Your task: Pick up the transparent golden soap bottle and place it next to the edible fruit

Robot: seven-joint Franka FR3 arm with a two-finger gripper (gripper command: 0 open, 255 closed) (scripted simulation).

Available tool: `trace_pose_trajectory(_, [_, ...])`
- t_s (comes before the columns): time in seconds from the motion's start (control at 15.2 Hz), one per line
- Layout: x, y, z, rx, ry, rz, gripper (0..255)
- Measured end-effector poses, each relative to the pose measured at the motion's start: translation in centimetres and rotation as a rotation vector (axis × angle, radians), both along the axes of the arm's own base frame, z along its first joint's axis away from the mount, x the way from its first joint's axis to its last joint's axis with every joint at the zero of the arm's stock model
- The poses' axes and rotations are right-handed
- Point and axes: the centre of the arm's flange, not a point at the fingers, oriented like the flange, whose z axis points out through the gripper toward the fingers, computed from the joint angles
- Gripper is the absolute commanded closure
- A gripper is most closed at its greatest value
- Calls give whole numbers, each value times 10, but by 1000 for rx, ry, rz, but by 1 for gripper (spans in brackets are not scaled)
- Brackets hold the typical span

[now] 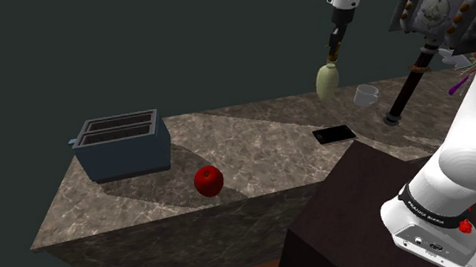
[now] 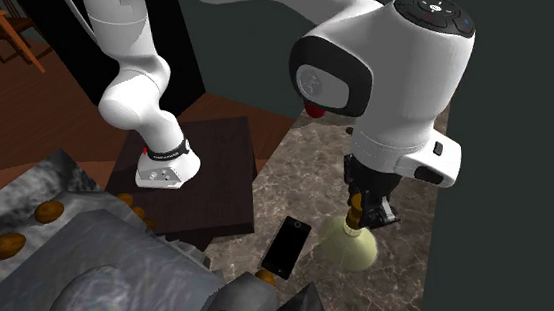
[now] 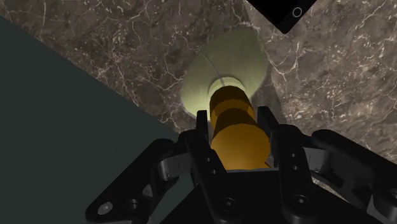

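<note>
Your black two-finger gripper (image 3: 236,124) is clamped on the golden-orange neck of the pale yellow-green, wide-bodied soap bottle (image 3: 232,63) at the far part of the brown marble counter (image 1: 254,144).
The lettering on the dark band (image 1: 431,214) at the arm's base is too small to read. A flat black phone (image 3: 284,13) with a small white ring lies just beside the bottle, and a white cup (image 1: 365,94) stands near. The round red apple (image 1: 209,180) lies well apart, by the blue-grey toaster (image 1: 123,145), with bare marble between.

No legible txt/nos.; tiny print on arm's black band (image 1: 429,210) too small to read.
</note>
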Motion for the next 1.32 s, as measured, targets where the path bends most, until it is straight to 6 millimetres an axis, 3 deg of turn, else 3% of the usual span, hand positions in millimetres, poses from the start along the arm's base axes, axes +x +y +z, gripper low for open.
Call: trace_pose_trajectory(1.32, [0,-1,107,0,0,0,255])
